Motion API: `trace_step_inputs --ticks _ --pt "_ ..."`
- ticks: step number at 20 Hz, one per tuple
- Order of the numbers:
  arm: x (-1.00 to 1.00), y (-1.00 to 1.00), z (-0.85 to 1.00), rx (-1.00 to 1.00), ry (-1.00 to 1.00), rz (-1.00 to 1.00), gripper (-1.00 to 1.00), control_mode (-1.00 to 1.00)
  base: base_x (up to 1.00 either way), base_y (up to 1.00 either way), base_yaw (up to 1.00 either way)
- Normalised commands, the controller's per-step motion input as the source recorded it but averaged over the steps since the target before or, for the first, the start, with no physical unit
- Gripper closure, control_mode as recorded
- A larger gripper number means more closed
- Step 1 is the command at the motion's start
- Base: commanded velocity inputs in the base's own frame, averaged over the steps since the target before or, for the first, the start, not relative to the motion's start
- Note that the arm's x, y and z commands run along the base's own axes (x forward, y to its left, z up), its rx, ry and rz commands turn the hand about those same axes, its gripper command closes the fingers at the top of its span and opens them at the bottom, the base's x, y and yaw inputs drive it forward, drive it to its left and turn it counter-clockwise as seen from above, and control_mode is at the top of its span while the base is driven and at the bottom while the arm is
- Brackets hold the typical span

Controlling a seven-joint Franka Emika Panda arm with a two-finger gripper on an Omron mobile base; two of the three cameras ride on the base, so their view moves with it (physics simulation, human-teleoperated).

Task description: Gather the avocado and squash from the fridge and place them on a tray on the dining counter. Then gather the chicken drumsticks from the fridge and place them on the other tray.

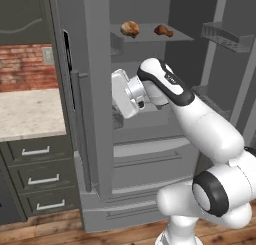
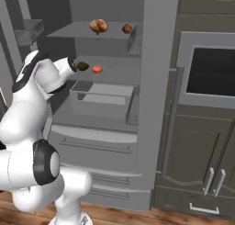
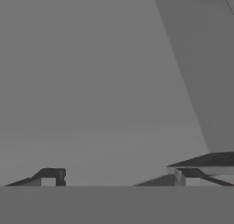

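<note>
Hand: the robot's hand (image 3: 119,177) reaches into the open grey fridge (image 1: 150,154); in the hand view its two dark fingertips (image 3: 51,175) stand wide apart, released, with nothing between them, facing a plain grey wall.
Middle shelf: the right base view shows the small dark olive-brown avocado (image 2: 82,66) just beside the arm's end, and the small orange-red squash (image 2: 97,69) near it.
Upper shelf: both base views show golden-brown chicken drumsticks (image 1: 130,28), two pieces apart.
Left base view: a beige speckled table (image 1: 27,114) with drawers beside the fridge.
</note>
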Motion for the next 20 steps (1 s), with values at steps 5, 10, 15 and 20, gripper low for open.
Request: trace_step_inputs --ticks 5,10,15,20 --pt "-0.01 0.76 0.00 0.00 0.03 0.09 -1.00 -1.00 0.00 0.00 0.00" --pt "0.00 0.74 0.00 0.00 0.04 0.09 -1.00 -1.00 0.00 0.00 0.00" --pt "0.00 0.72 0.00 0.00 0.03 0.09 -1.00 -1.00 0.00 0.00 0.00" --pt "-0.03 0.54 0.00 0.00 0.00 0.05 -1.00 -1.00 0.00 0.00 0.00"
